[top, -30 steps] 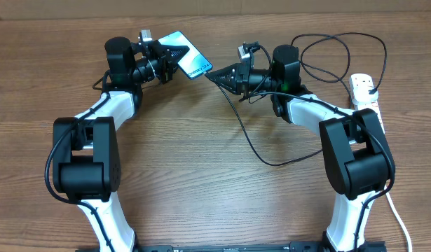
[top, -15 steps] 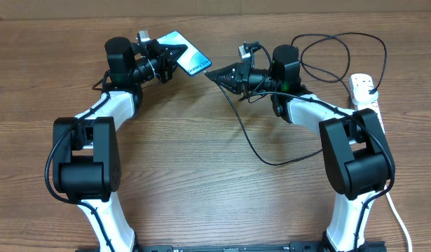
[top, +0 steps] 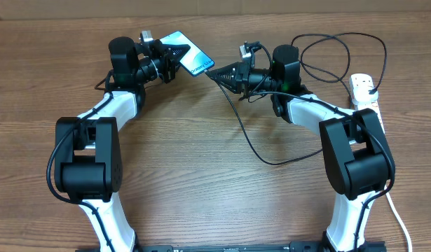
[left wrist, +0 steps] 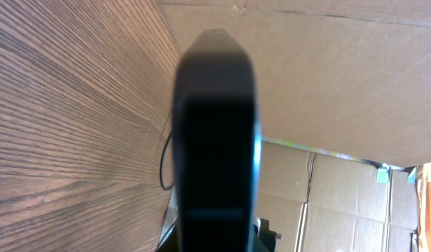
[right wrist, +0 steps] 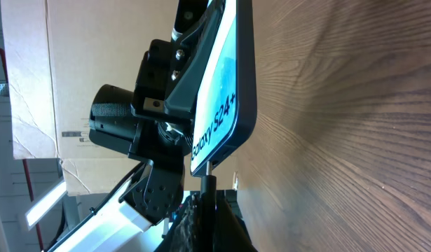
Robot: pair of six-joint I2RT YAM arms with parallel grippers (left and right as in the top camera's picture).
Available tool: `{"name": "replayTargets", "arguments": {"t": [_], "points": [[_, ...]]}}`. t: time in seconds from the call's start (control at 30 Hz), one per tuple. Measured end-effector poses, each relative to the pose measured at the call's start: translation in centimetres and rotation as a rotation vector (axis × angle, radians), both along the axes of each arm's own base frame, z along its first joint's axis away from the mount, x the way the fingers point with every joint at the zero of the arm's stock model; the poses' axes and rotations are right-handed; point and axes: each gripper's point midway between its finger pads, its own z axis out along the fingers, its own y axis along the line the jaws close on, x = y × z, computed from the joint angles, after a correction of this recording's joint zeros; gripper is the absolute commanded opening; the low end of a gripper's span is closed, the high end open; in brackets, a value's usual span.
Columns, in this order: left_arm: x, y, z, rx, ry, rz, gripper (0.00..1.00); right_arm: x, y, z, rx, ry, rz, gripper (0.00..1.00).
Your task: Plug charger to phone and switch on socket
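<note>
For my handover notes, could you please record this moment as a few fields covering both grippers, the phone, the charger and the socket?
left gripper: shut on the phone, held above the table
right gripper: shut on the charger near its tip
contact: tip at the phone's lower edge; seating unclear
socket: at the table's right edge, untouched

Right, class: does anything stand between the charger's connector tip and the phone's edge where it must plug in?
Nothing visible does. The right gripper holds the charger's connector tip right at the end edge of the phone, which the left gripper holds; no object sits between them.
</note>
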Motion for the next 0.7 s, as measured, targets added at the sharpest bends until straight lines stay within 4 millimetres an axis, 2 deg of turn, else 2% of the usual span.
{"name": "replayTargets", "arguments": {"t": [0.27, 0.7], "points": [[-0.01, -0.01, -0.01, -0.01, 0.012, 0.002, 0.04, 0.15, -0.12, -0.73, -0.016, 0.041, -0.018, 0.04], [0.04, -0.05, 0.35, -0.015, -0.003, 0.0, 0.04, -0.2, -0.05, -0.6, -0.01, 0.04, 0.004, 0.04]]}}
